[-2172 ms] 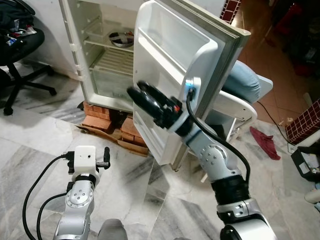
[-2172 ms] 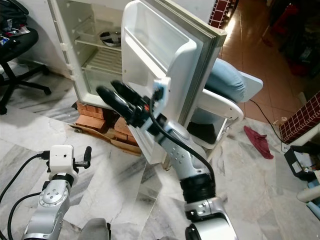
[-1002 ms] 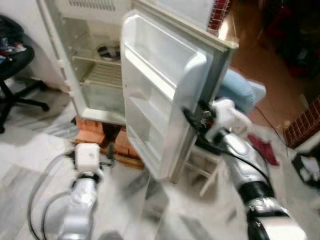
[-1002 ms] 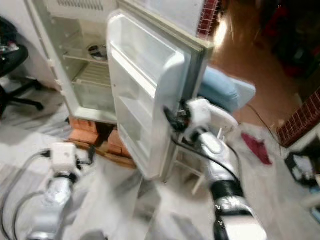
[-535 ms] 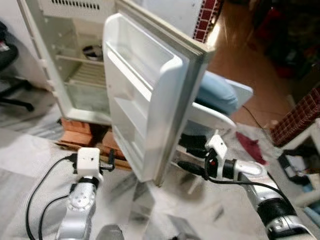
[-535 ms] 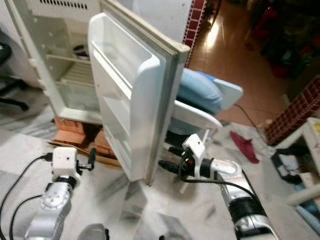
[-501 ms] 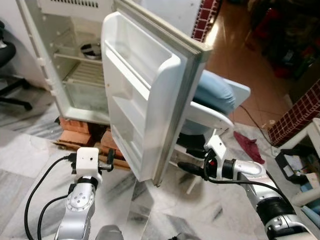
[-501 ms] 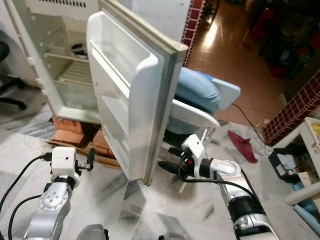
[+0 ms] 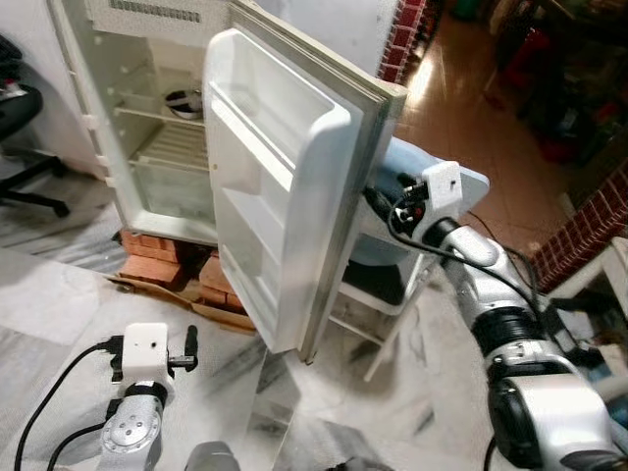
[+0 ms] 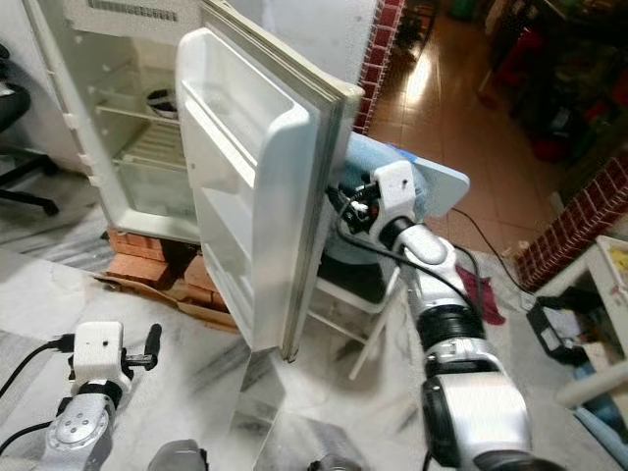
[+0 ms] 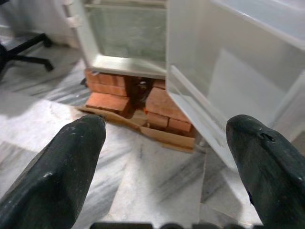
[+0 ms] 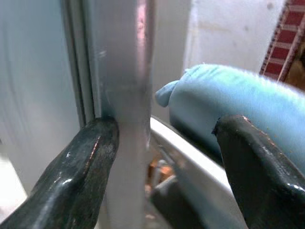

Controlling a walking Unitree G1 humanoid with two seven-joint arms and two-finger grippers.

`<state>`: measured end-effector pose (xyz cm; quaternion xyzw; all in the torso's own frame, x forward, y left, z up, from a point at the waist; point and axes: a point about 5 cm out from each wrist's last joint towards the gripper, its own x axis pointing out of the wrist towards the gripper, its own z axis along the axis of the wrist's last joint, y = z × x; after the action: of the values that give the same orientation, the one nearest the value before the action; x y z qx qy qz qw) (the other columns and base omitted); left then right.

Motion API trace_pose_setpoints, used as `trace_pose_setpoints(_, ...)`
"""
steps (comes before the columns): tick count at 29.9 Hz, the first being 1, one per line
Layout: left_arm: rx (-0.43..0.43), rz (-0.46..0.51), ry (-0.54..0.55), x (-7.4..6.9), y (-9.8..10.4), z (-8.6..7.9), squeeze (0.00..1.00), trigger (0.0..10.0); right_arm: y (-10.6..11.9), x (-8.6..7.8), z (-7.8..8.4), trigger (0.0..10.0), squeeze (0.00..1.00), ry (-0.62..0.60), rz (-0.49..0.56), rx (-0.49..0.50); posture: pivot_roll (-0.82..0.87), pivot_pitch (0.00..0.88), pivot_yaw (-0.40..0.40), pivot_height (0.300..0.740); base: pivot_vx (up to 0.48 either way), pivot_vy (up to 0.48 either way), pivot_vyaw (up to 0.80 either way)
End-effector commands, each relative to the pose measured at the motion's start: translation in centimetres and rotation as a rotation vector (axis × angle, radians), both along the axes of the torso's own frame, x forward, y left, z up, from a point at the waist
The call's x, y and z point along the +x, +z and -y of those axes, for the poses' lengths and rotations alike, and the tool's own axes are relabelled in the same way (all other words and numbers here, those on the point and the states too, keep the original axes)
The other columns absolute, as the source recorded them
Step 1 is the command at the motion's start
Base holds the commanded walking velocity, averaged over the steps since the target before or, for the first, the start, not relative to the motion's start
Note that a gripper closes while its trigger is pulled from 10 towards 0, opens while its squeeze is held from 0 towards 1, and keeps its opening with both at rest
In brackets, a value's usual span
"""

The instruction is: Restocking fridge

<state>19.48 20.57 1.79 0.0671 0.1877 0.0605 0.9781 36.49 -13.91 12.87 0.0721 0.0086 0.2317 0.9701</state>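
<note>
1. Our right gripper [image 12: 157,157] has its jaws spread; one finger [image 12: 81,171] touches the outer edge of the fridge door [image 9: 280,196], the other stands free beside a blue cushion [image 12: 238,105].
2. Our left gripper [image 11: 162,162] hangs low over the marble floor [image 11: 157,176] with jaws spread and nothing between them.
3. The door stands wide open; the fridge [image 9: 147,118] sits on bricks [image 9: 157,245] with bare shelves and one bowl [image 9: 183,101] inside.
4. We judge the door stiff, smooth, probably slippery, light to swing; best held at the free edge, far from the hinge.
5. A white chair [image 10: 392,245] stands just behind the door and could block the swing.
</note>
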Motion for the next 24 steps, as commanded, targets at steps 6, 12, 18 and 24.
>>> trace_pose_setpoints(6,-0.021,0.028,-0.036,0.6,0.5,0.4,0.00,10.0,8.1,-3.5,-6.2,10.0,0.00,0.610,0.218,0.288,0.15,0.000,-0.128,0.740,0.000,0.000,0.00)
trace_pose_setpoints(12,-0.023,0.046,-0.046,1.3,0.7,0.6,0.00,10.0,7.9,-8.0,-8.4,10.0,0.00,0.898,0.153,0.433,0.15,0.000,-0.133,0.740,0.000,0.000,0.00)
trace_pose_setpoints(18,-0.022,0.049,-0.050,1.6,0.7,0.6,0.00,10.0,6.0,-7.4,-8.4,10.0,0.00,0.830,0.085,0.406,0.15,0.000,-0.132,0.740,0.000,0.000,0.00)
trace_pose_setpoints(24,-0.017,0.060,-0.063,2.3,0.8,0.7,0.00,10.0,3.0,-7.1,-6.9,10.0,0.00,0.708,-0.042,0.327,0.15,0.000,-0.132,0.740,0.000,0.000,0.00)
